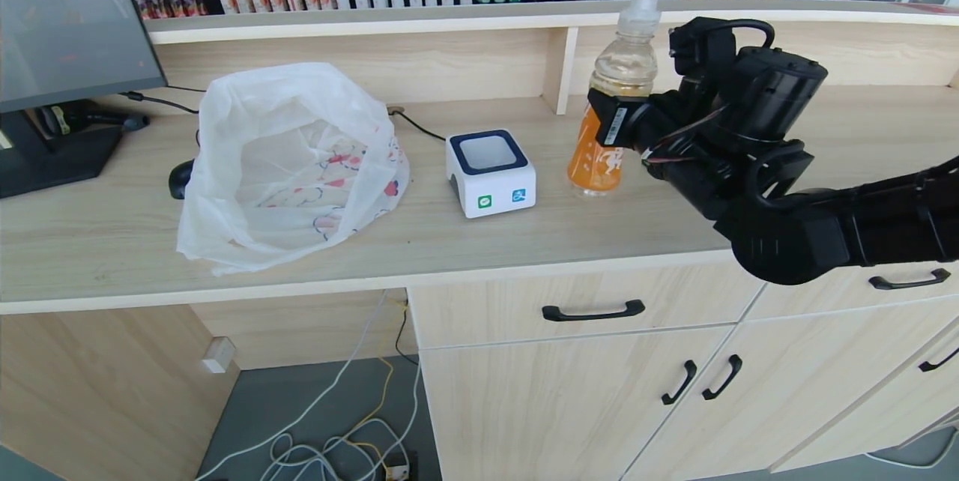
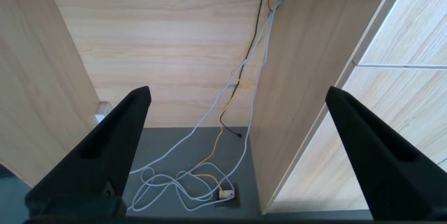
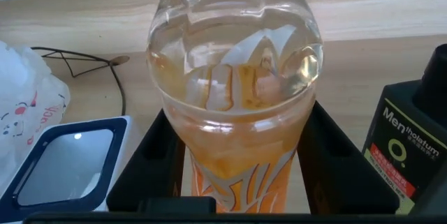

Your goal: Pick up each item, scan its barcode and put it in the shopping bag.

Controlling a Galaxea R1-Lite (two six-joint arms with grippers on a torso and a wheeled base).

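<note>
Early days: the right tool (image 1: 622,125) is clamped on the orange bottle (image 1: 597,162), upright just right of the scanner (image 1: 491,174). The shopping bag (image 1: 288,159) at the counter (image 1: 449,249)'s left looks empty, so scanning and bagging are left. The left tool (image 2: 230,161) gapes wide, holding nothing.

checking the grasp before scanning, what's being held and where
The right gripper holds the bottle around its middle, just below the clear shoulder. The left gripper is open and holds nothing.

Head view overlooks counter (image 1: 449,241); right wrist shares scanner (image 1: 491,174).
</note>
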